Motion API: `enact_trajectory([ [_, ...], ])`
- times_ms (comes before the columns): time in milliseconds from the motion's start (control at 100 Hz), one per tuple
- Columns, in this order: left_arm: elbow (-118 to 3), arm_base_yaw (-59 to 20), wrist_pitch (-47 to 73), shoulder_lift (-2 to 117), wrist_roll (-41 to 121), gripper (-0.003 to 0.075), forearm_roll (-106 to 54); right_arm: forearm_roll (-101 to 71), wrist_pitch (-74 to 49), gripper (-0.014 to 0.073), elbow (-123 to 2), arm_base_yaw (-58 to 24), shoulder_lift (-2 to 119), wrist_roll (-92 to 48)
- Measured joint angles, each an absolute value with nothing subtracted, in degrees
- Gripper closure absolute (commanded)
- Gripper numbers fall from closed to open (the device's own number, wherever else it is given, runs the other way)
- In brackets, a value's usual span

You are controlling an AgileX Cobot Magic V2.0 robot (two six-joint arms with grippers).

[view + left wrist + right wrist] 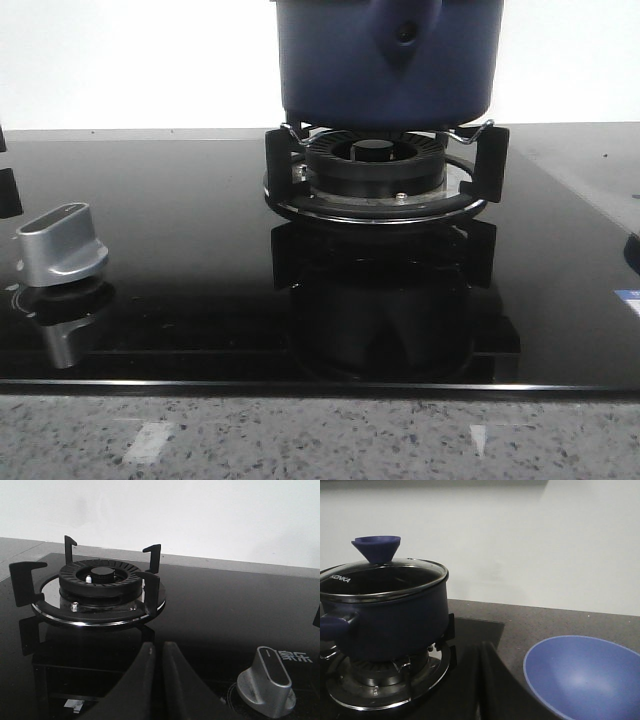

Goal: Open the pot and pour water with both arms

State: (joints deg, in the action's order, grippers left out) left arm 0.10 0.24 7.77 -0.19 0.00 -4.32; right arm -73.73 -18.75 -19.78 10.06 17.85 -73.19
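Observation:
The dark navy pot (pixel 390 60) stands on a gas burner (pixel 375 175) at the right side of the stove. In the right wrist view the pot (pixel 395 615) carries a glass lid (pixel 380 577) with a blue cone-shaped knob (pixel 376 547). Any water inside is hidden. My right gripper (pixel 481 647) is shut and empty, low over the stove's edge, between the pot and a blue bowl (pixel 585 675). My left gripper (pixel 156 647) is shut and empty, in front of an empty burner (pixel 97 587). Neither gripper shows in the front view.
A silver control knob (pixel 62 243) sits on the black glass stove top (pixel 180 300) at the left; this knob (pixel 267 685) also lies beside my left fingers. A speckled stone counter (pixel 300 435) borders the stove. The pot's stub handle (pixel 335 622) juts out sideways.

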Motion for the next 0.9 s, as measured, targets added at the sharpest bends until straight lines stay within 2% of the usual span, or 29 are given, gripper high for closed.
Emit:
enact_trajectory([
  [310,0.1,0.24,7.77,-0.19,0.0,0.0741,-4.32,-72.41,-15.35,0.065,-19.78,10.06,17.85,-70.23],
  [410,0.1,0.24,7.77,-0.19,0.0,0.0741,-4.32,-59.44,-13.55,0.065,-19.78,10.06,17.85,-54.66],
  [550,0.1,0.24,7.77,-0.19,0.0,0.0741,-4.32,-28.96,-12.67,0.065,-18.86,10.06,17.85,-24.79],
  [620,0.1,0.24,7.77,-0.19,0.0,0.074,-4.32,-17.13,-10.16,0.065,-16.86,10.06,17.85,-14.16],
  [720,0.1,0.24,7.77,-0.19,0.0,0.074,-4.32,-7.14,-5.17,0.065,-12.32,10.06,16.8,-5.86],
  [900,0.1,0.24,7.77,-0.19,0.0,0.074,-4.32,-3.36,-1.87,0.065,-3.06,10.06,10.51,-2.59],
])
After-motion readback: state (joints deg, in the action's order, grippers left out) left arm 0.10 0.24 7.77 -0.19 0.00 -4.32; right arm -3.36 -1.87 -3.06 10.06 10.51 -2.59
